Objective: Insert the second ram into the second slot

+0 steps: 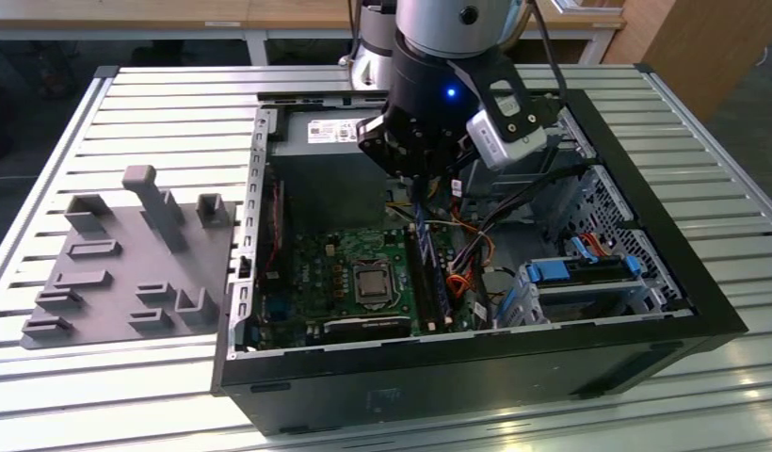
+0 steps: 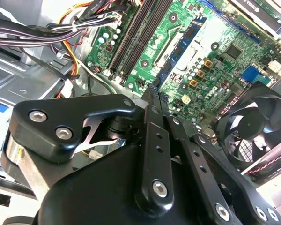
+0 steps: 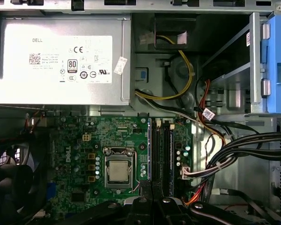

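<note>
Above the open computer case, over the half with the motherboard, the gripper was held clear of the board, with a blue light lit on the arm's wrist. Its fingers were drawn almost together and were clamped on the second ram, seen in the second wrist view as a thin blue strip reaching out from the fingertips; its white label could not be made out. The ram was lined up along the memory slots but was not yet seated. No neighbouring slot appeared to carry a bluish stick.

On the motherboard, the processor socket lay just beside the slots. The power supply was set along one edge of the case. A large white label with black print, approval marks and a small code square was stuck on it, and a small tilted white sticker sat near its corner. A black fan was mounted beside the board. Black cable bundles were routed past the slots towards a blue drive bracket.

The case stood on a slatted metal table, with a grey fixture plate near the table's edge at the exterior view's left.
</note>
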`<state>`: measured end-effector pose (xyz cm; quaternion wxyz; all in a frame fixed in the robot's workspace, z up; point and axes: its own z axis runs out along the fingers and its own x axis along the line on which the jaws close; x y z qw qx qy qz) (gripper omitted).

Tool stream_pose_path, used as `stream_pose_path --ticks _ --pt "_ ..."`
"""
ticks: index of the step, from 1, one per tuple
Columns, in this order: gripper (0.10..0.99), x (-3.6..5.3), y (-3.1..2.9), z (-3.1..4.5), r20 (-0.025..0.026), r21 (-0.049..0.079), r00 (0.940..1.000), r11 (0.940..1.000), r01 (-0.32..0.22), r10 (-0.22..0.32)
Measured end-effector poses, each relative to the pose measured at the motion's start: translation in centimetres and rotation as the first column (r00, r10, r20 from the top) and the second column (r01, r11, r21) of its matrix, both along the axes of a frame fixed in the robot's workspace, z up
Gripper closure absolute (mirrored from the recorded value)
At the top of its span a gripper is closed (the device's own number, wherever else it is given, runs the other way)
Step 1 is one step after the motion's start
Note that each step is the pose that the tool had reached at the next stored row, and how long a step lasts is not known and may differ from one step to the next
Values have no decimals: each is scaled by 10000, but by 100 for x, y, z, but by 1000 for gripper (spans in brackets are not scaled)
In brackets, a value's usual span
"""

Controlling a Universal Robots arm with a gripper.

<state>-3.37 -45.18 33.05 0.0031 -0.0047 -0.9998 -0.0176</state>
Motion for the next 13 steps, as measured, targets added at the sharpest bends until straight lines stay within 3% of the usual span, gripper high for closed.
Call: stream_pose_path --ticks 13 --pt "973 0 0 -42 0 1 10000 10000 0 0"
